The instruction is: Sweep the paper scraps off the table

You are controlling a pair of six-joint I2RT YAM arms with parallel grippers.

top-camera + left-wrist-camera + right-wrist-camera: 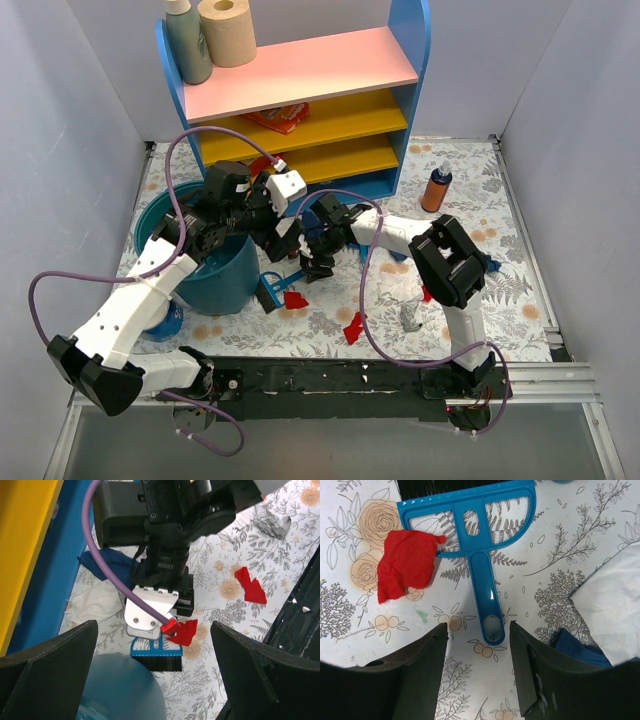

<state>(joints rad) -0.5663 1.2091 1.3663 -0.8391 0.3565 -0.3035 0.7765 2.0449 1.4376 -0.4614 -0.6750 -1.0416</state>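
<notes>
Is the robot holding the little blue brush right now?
No. The right gripper hangs open over the brush handle, not touching it. The left gripper is wide open and empty too.

Walled lab test cell with toy-coloured shelf unit (300, 90).

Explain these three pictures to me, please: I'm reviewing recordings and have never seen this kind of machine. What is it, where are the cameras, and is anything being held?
Two robot arms are bolted at the near edge of a table covered in a leaf-printed cloth. The overhead picture shows both from above; the other two come from cameras on each wrist, looking past that arm's own fingers. The right gripper hovers with its fingers either side of the handle of a small blue hand brush lying on the cloth, not gripping it. The left gripper is open and empty, looking down on the right arm. Scattered around are paper scraps: red, another red, grey, white and dark blue. A teal bucket and a coloured shelf unit stand behind.
</notes>
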